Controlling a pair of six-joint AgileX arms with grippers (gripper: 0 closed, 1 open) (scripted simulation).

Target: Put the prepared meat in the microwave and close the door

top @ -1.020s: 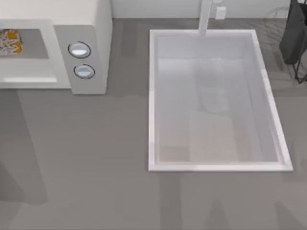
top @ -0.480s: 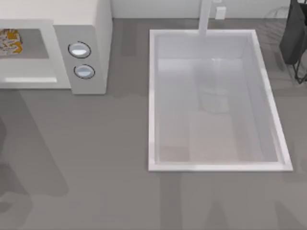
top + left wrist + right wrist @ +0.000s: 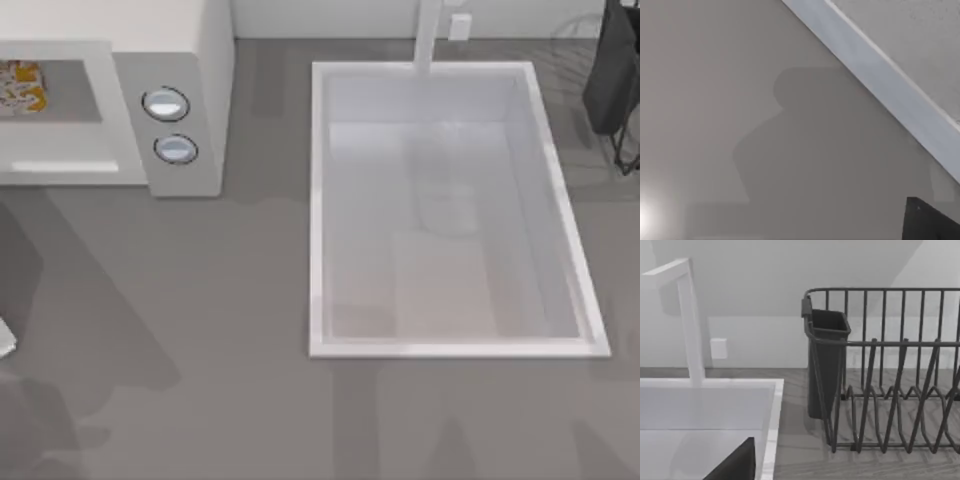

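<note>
a: start at the near edge of the bench. what's there?

b: bare grey bench, with broad shadows over its near left corner. a small pale bit pokes in at the left edge; i can't tell what it is.

a: the grippers, apart or together?

b: i cannot tell for either. the left wrist view looks at grey surface crossed by a white strip, with a dark corner at the frame edge. the right wrist view has a dark wedge low down, no fingers to judge.

a: further back?

b: the white sink takes up the right half of the bench, its tap rising at the far rim. past it, in the far right corner, stands a dark wire dish rack with a dark cup holder hung on its end.

a: and the meat?

b: at the far left corner. the microwave sits there, two round buttons on its panel facing up. the meat lies behind the grey window of the door, at the left edge. whether the door is fully shut, i can't say.
</note>
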